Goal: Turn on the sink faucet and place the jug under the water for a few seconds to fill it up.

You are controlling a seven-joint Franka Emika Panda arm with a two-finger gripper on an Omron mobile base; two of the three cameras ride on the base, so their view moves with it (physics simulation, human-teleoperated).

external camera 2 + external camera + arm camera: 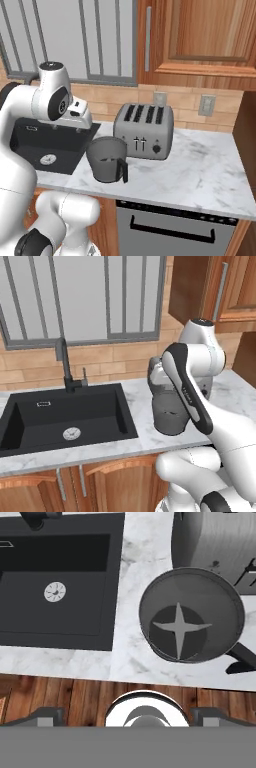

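Hovering short of and left of jug point(192, 614) — pointing down

On my screens, non-task items as follows. Silver four-slot toaster point(144, 131): I see it upright on the white marble counter point(200, 170), against the brick backsplash point(185, 107). Two wall outlets point(207, 105) sit on the brick behind and to its right. Wooden upper cabinet point(200, 35) with a vertical bar handle hangs above. Barred window point(80, 296) spans the wall. Dishwasher front point(172, 227) with a dark handle sits under the counter. I note wooden lower cabinet doors point(120, 486) at counter base.
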